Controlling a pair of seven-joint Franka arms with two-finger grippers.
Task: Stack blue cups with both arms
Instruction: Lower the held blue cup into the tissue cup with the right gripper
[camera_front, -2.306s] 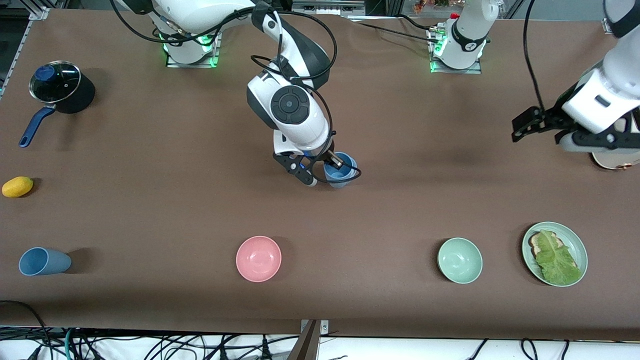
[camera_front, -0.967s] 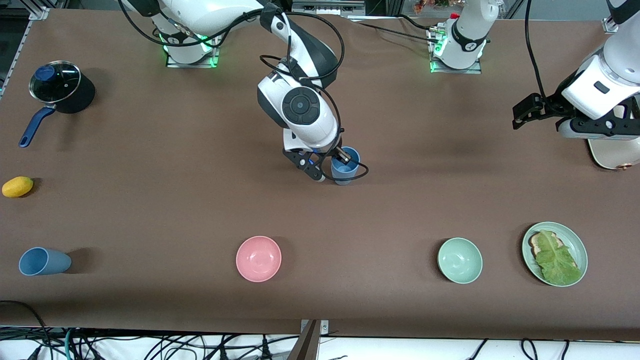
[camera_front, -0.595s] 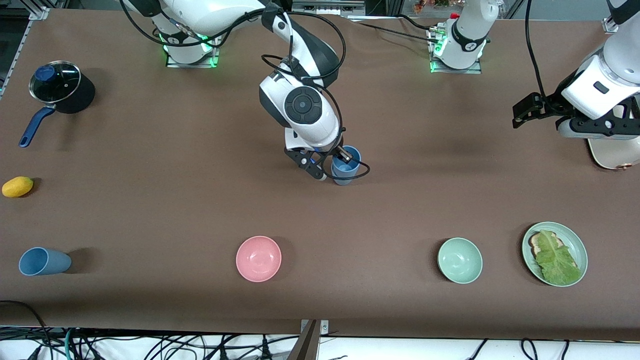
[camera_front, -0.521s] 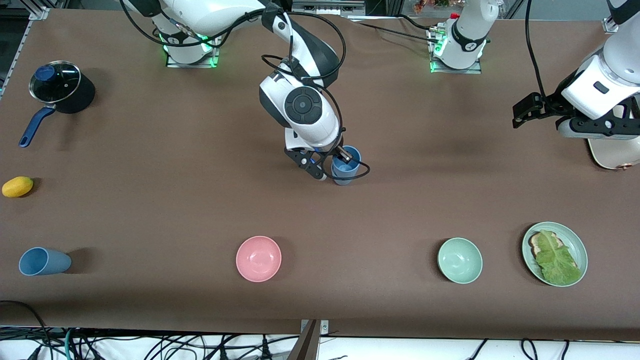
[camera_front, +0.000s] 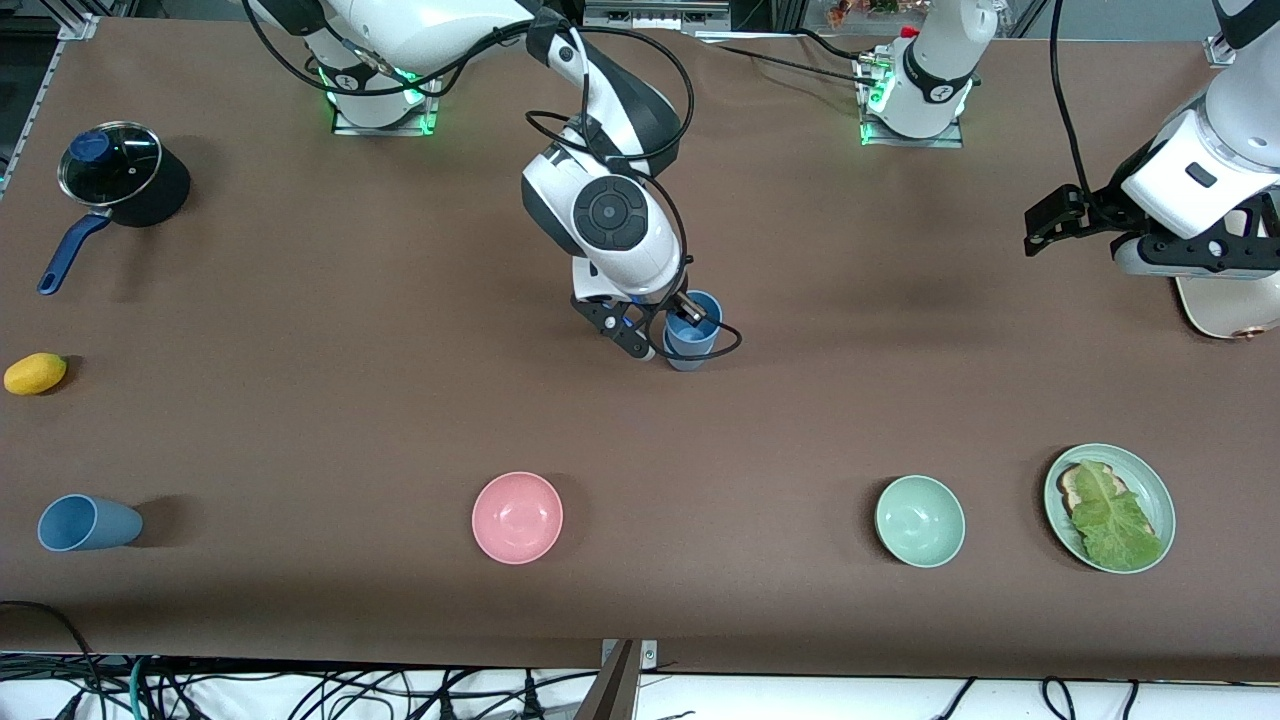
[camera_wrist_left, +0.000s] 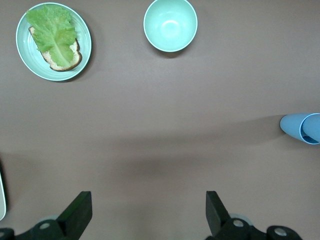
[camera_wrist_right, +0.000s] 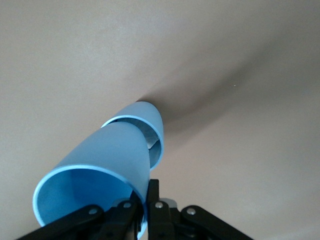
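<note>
My right gripper is clamped on the rim of the sky blue cup, one finger inside it, at the middle of the desk; in my right wrist view it seems nested into another blue cup. The slate blue cup stands upright near the front corner at the right arm's end. My left gripper waits spread wide over its own arm's end of the desk.
</note>
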